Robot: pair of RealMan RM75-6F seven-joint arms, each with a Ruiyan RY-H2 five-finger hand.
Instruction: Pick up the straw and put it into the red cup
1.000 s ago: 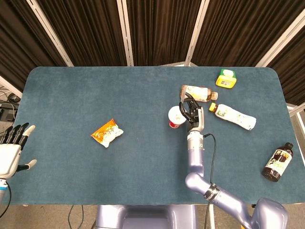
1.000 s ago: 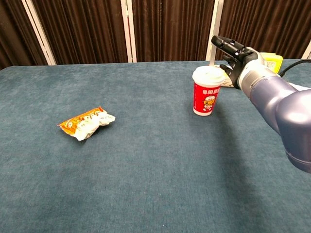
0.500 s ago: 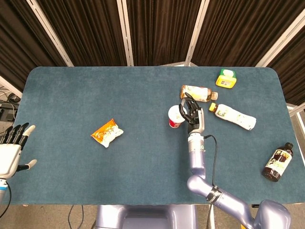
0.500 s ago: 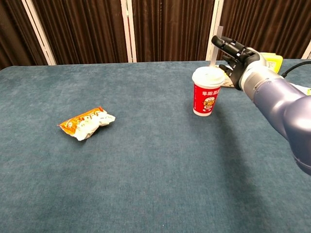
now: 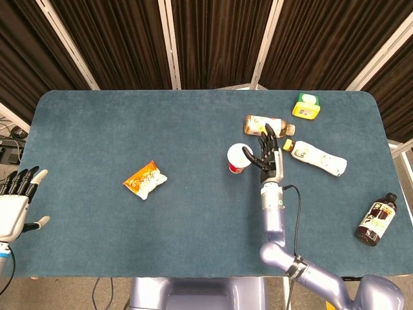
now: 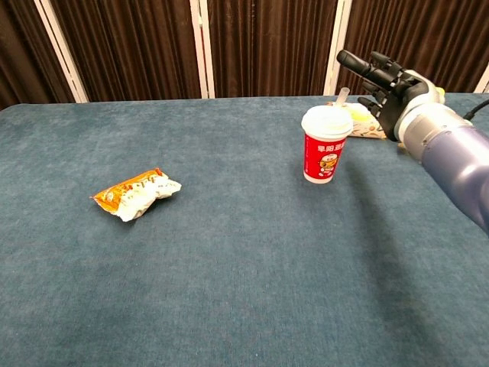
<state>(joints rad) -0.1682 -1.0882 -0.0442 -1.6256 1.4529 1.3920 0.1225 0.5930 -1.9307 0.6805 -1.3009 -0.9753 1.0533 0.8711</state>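
Note:
The red cup (image 5: 236, 159) with a white lid stands upright right of the table's middle. In the chest view a short piece of the pale straw (image 6: 343, 95) sticks up from the right side of the cup (image 6: 326, 145) lid. My right hand (image 5: 266, 154) is open just right of the cup, fingers spread and raised, holding nothing. The chest view shows the same hand (image 6: 386, 84) apart from the straw. My left hand (image 5: 18, 200) hangs open off the table's left edge and holds nothing.
An orange snack packet (image 5: 145, 180) lies left of centre. Behind and right of the cup lie a tea bottle (image 5: 268, 125) and a white bottle (image 5: 316, 157). A yellow-green box (image 5: 306, 106) sits at the back right. A dark bottle (image 5: 375, 219) lies near the right edge.
My right hand has let go of the straw, spread its fingers and drawn away to the right. The straw now sits lower, in the cup's lid. The left hand has not moved.

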